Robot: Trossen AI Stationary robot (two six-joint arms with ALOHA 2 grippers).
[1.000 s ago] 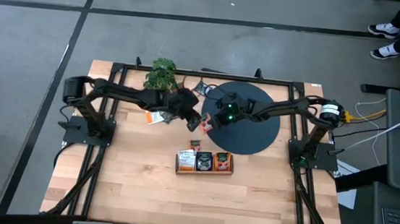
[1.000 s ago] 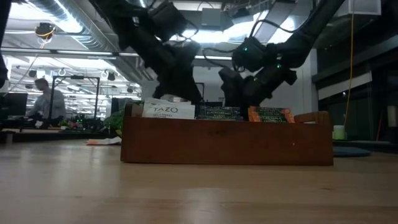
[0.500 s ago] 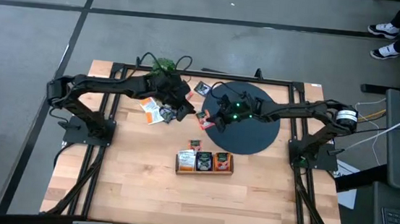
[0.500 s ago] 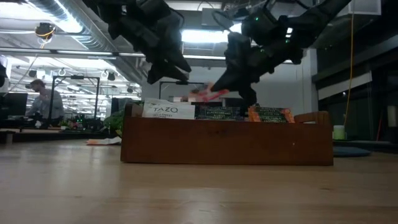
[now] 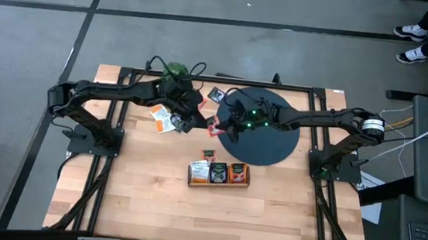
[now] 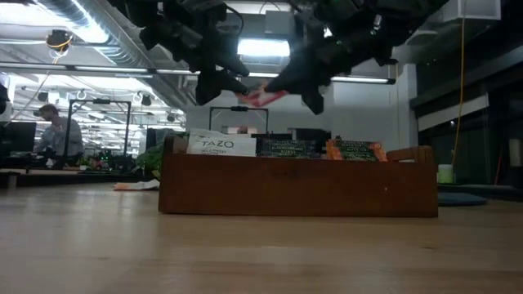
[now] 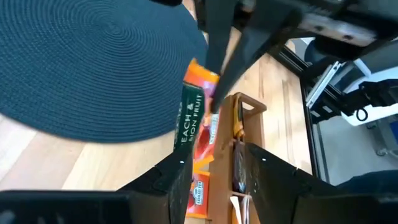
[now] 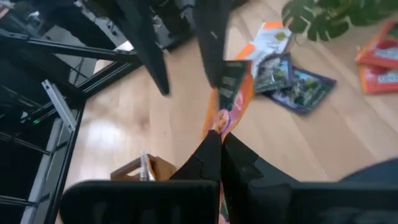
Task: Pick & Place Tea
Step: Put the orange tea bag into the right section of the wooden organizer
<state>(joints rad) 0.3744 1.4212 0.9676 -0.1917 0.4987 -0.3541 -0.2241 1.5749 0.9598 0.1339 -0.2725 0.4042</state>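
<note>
black disc (image 5: 263, 132), leafy plant (image 5: 175, 71), wooden tray (image 5: 218, 183) on table (image 5: 152, 208).

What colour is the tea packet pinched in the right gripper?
Orange with a dark green label panel; the tea packet shows best in the left wrist view.

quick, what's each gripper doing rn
Left gripper: open, holding nothing, close beside the packet.
Right gripper: closed on an orange tea packet, held in the air.

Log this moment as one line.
handover in air | right gripper shut on tea packet | left gripper open, beside it | above mat edge
</note>
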